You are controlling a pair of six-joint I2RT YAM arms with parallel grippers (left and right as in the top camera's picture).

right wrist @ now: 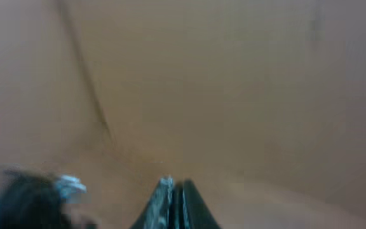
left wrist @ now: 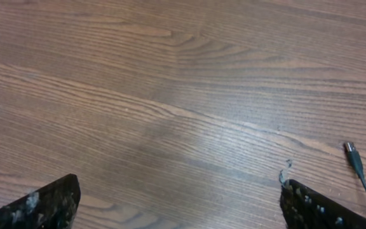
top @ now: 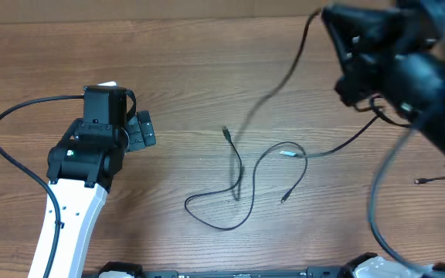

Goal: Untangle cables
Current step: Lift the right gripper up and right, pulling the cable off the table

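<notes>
From overhead, the cables (top: 234, 197) are lying in a loose loop at the middle of the table (top: 176, 62), their ends pointing apart. One blurred strand is dangling over that loop from the right arm (top: 392, 54), which is hanging high at the far right, apparently to draw the strand free of the rest. The left gripper (top: 141, 131) is hovering low at the left, apart from the loop. Its wrist view is showing the fingers (left wrist: 49, 203) spread wide with only bare wood between them, and a plug end (left wrist: 349, 150) lying just beyond the right one. In the blurred right wrist view, the right gripper (right wrist: 173, 200) is pressing its jaws together, seemingly pinching the thin strand that is hanging down.
</notes>
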